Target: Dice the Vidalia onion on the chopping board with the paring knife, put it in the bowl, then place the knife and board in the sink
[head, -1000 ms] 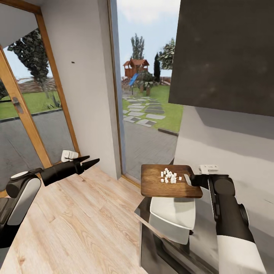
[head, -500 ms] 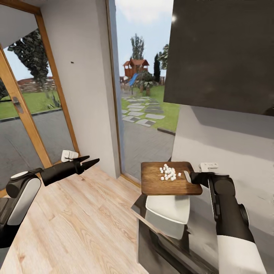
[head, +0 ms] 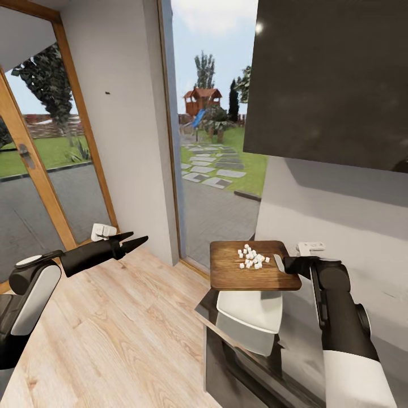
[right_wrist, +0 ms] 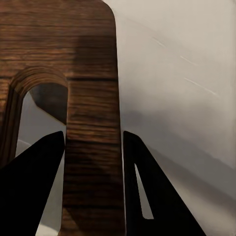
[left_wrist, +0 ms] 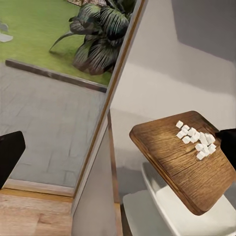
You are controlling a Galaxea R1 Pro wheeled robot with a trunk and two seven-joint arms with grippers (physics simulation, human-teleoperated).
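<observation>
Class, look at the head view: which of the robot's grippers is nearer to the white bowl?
Right. The right gripper clamps the chopping board directly above the bowl; the left gripper hangs far off over the wooden floor.

Both arms share one livery — glossy black links joined to white-shelled segments nearer the trunk. Behind the left gripper (head: 135,242) runs a tapering black forearm, a small white boxy module mounted on top just behind the claw, then a rounded black joint with a pale grey cap. Behind the right gripper (head: 281,264) sits a matching white block — then a bulbous black elbow. The fingers (right_wrist: 142,187) are matte black, wedge-shaped, one showing a narrow slot.
</observation>
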